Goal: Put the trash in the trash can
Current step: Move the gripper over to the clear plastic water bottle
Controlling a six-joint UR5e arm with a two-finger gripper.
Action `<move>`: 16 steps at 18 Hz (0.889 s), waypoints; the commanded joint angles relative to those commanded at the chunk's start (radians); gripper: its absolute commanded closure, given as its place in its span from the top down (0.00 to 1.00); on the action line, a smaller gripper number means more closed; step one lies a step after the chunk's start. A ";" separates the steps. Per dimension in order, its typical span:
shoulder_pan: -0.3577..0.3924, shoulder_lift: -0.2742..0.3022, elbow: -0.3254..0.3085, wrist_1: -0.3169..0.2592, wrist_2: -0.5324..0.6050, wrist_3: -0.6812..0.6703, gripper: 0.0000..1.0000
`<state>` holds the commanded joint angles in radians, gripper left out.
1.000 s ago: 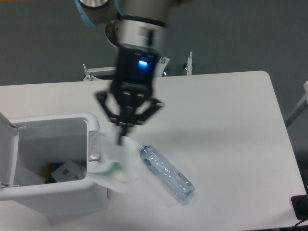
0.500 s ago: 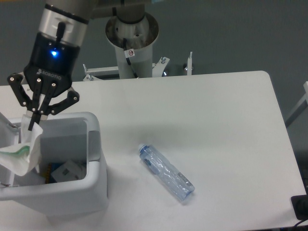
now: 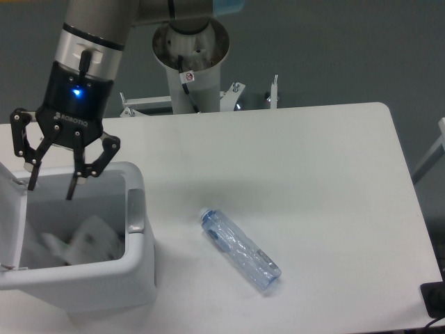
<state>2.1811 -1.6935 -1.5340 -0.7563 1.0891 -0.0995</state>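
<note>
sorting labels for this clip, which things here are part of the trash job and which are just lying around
Part of the job:
- plastic bottle, lying on the table
- trash can, lid open
- white wrapper inside the can
- tool, open above the can

Just there:
- metal brackets behind the table

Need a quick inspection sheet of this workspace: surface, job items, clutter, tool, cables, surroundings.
Surface: white table, nothing spilled.
Job's things: crushed plastic bottle lying on the table right of the trash can; can open, white crumpled paper inside.
Clutter: nothing seen.
Tool: tool open, empty, above the can's opening.
Cables: black one on the arm's base column.
Surroundings: grey floor, metal brackets at the far table edge, dark object at lower right.
</note>
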 joint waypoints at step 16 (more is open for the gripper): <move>0.284 -0.389 0.009 -0.091 0.299 0.032 1.00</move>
<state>2.4651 -2.0830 -1.5246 -0.8468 1.3881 -0.0676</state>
